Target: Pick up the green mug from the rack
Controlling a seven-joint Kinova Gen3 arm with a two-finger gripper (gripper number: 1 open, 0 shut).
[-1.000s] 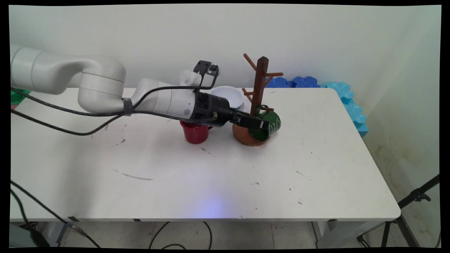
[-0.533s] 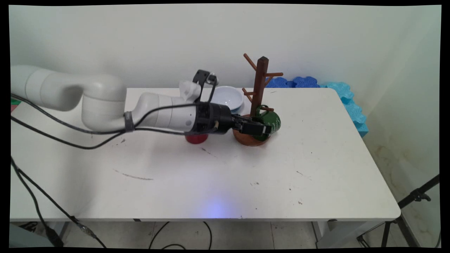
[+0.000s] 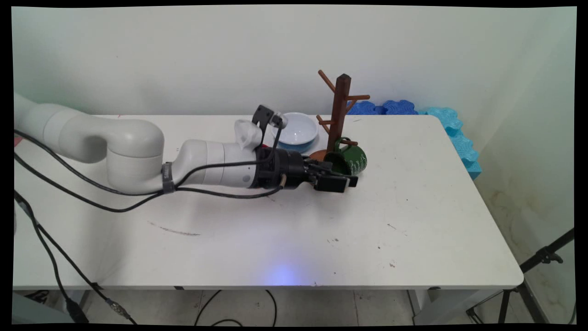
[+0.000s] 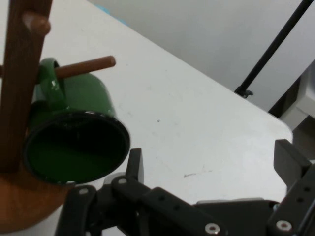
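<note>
From the main view you see the gripper reaching low over the white worktop from the left, just in front of the green mug, which hangs tilted by its handle on a low peg of the wooden mug tree, its mouth turned toward the gripper. A white and blue bowl sits behind the arm's wrist, beside the tree's round base. Blue foam mats lie along the worktop's far right edge. From the hand view you see the jaws spread wide and released, holding nothing, with bare worktop between them. The mug's dark mouth sits at the upper left, just beyond the left finger, and the tree's post rises along the left edge.
</note>
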